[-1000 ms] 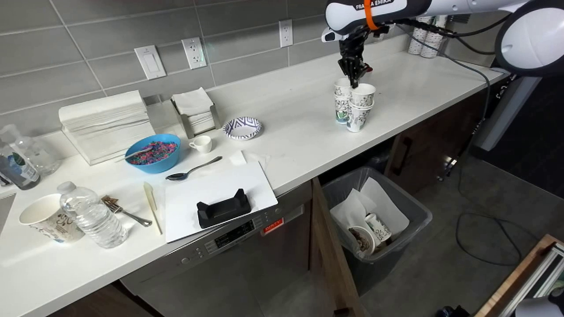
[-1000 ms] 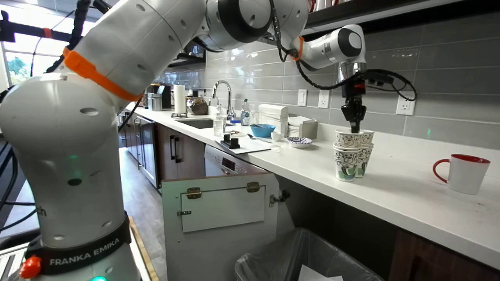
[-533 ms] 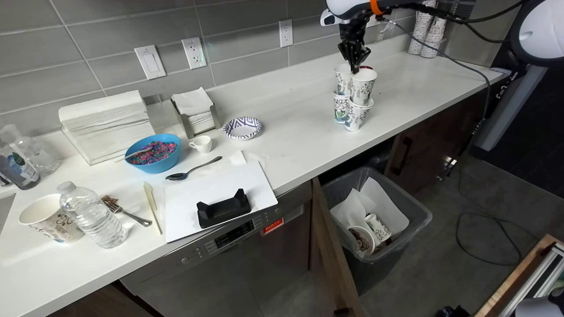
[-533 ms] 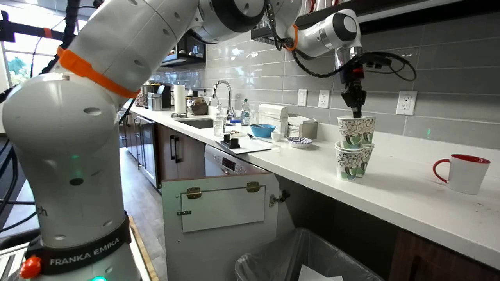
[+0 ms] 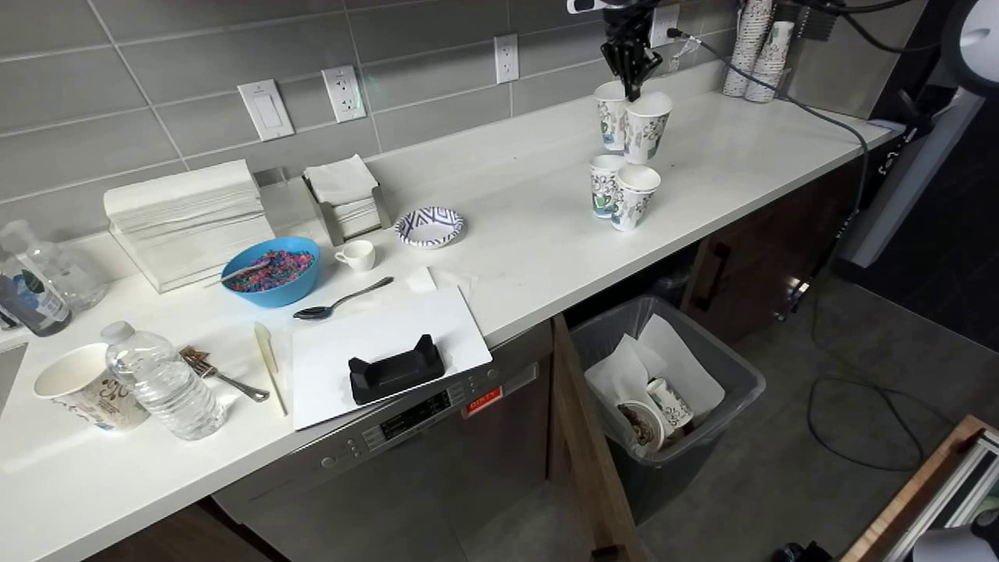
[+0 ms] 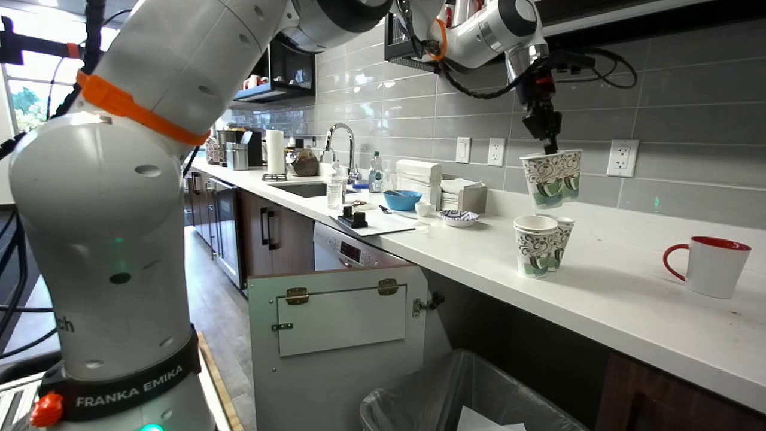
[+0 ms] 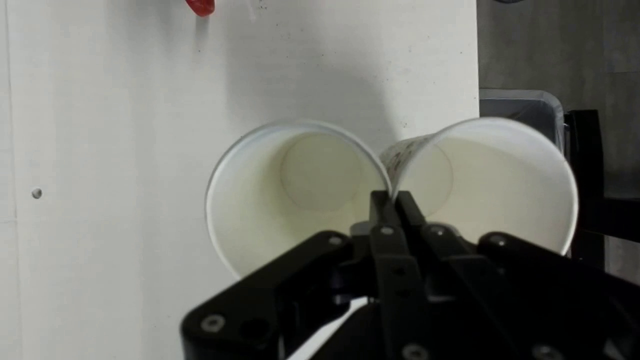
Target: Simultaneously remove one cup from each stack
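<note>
- Your black two-finger gripper (image 7: 392,200) is poised above the white countertop (image 5: 515,226), its jaws nearly together, pinching two touching rims.
- In that pinch you hold a tapered white paper cup with dark swirled print and green near the base (image 6: 543,182), on the counter's front-edge side, and a matching second cup (image 6: 572,175) just behind it.
- Both hang mouth up, clear of the stacks; in your wrist view the front cup tilts, its base leaning towards its neighbour.
- Beneath them you have the front stack (image 6: 532,248) of the same printed cups, upright on the counter, and the back stack (image 6: 561,242) just beside it; whether these touch, you cannot tell.
- Well apart from the stacks you see a white mug with red inside and handle (image 6: 718,269) and a round light-blue bowl (image 5: 293,295) holding pink and blue bits.
</note>
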Controlling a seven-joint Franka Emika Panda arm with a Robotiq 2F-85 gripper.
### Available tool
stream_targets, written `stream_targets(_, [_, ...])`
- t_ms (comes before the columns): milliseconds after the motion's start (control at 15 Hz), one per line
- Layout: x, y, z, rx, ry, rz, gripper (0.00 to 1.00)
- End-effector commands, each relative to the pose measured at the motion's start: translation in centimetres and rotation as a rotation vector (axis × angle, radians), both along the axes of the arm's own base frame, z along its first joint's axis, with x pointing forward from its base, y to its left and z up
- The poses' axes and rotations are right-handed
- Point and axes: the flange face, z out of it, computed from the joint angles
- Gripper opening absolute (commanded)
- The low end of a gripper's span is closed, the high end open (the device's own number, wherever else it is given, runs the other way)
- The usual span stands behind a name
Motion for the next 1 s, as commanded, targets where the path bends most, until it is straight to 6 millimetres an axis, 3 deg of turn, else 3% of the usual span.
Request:
stream_targets(0, [-1.0, 0.2, 1.4, -0.03, -0.017, -0.01, 0.01])
stream_targets(267, [-2.1, -2.1, 3.4, -0.015, -0.046, -0.011, 0.01])
stream_targets(533, [-3.6, -7.0, 4.4, 0.002, -0.079, -0.051, 0.01])
stream_targets(733, [-4.2, -10.6, 3.9, 0.027, -0.085, -0.037, 0.01])
stream_targets(933, [-4.5, -14.2, 1.9, 0.076, -0.063, -0.009, 0.01])
